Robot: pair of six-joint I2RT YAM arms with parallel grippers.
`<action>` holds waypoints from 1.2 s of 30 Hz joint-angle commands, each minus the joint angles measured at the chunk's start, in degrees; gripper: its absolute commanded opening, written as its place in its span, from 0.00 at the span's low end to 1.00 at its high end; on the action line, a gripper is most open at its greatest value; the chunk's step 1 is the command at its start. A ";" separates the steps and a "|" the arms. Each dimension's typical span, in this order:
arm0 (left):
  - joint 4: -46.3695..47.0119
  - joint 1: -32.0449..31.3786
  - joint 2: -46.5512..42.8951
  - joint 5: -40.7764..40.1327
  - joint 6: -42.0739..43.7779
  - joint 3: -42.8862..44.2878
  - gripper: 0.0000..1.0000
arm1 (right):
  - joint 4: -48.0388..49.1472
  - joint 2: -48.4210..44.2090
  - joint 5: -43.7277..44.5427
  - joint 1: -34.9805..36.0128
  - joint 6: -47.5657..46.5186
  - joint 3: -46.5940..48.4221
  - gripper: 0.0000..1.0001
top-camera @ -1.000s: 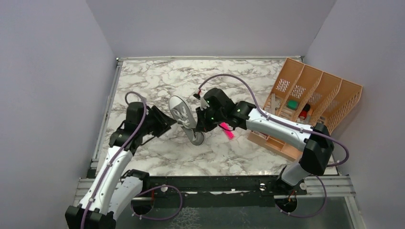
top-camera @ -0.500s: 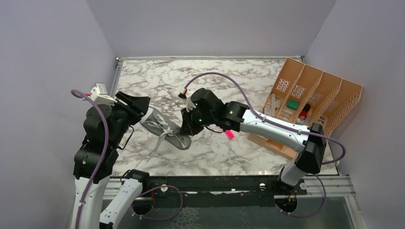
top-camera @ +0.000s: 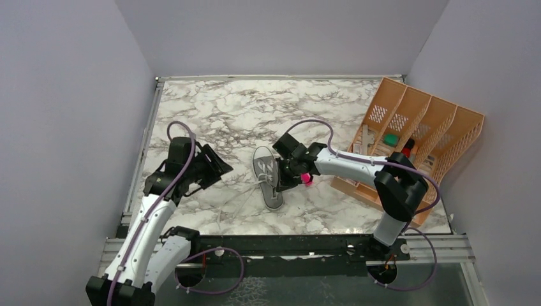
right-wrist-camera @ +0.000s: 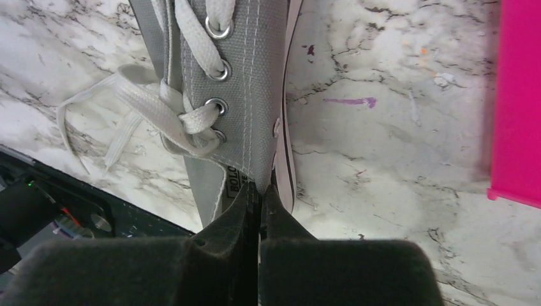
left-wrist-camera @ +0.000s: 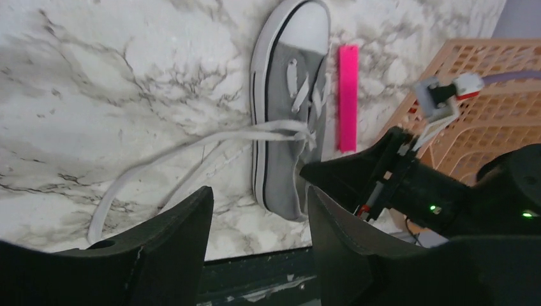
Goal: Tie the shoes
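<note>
The grey sneaker (top-camera: 268, 182) with white sole lies on the marble table near the middle. It also shows in the left wrist view (left-wrist-camera: 290, 115) and the right wrist view (right-wrist-camera: 236, 95). My right gripper (top-camera: 285, 176) is shut on the shoe's side wall near the collar (right-wrist-camera: 260, 191). The white laces (right-wrist-camera: 147, 115) are crossed at the top eyelets, and loose ends trail toward the front left (top-camera: 239, 201). My left gripper (top-camera: 214, 167) is open and empty, left of the shoe, its jaws about half open.
A pink bar (top-camera: 306, 179) lies just right of the shoe, and shows in both wrist views (left-wrist-camera: 348, 95) (right-wrist-camera: 517, 102). An orange slotted file rack (top-camera: 415, 134) stands at the right. The dark front rail (top-camera: 287, 245) runs along the table's near edge.
The left arm has come down from its raised pose and sits left of the shoe again. The right gripper has carried the shoe to the right, beside the pink bar.
</note>
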 commanded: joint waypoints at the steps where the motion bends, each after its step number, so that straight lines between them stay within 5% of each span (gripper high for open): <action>1: 7.21 0.27 3.25 14.02 0.09 -8.27 0.58 | 5.30 -1.83 -3.31 -0.59 1.23 -2.77 0.01; 6: 8.42 -0.26 12.55 16.17 7.86 -10.93 0.58 | 9.25 -3.63 -7.57 -2.40 -1.52 -7.13 0.03; 10: 8.36 -1.56 19.70 12.44 12.67 -9.28 0.59 | 9.43 -4.10 -9.28 -2.62 -3.98 -6.77 0.22; 13: 7.78 -2.80 26.09 9.64 16.10 -7.44 0.46 | 7.55 -5.17 -9.07 -2.64 -6.29 -6.29 0.40; 16: 6.17 -5.00 30.16 4.42 17.64 -5.43 0.47 | 7.50 -8.96 -8.53 -2.69 -9.42 -7.08 0.47; 28: -0.56 -12.28 38.97 -9.24 21.09 0.50 0.63 | 7.01 -23.19 -3.52 -2.71 -14.52 -9.82 0.54; 36: -1.00 -15.80 44.13 -8.09 21.01 0.29 0.61 | 8.86 -24.57 -3.98 -3.23 -14.92 -10.48 0.55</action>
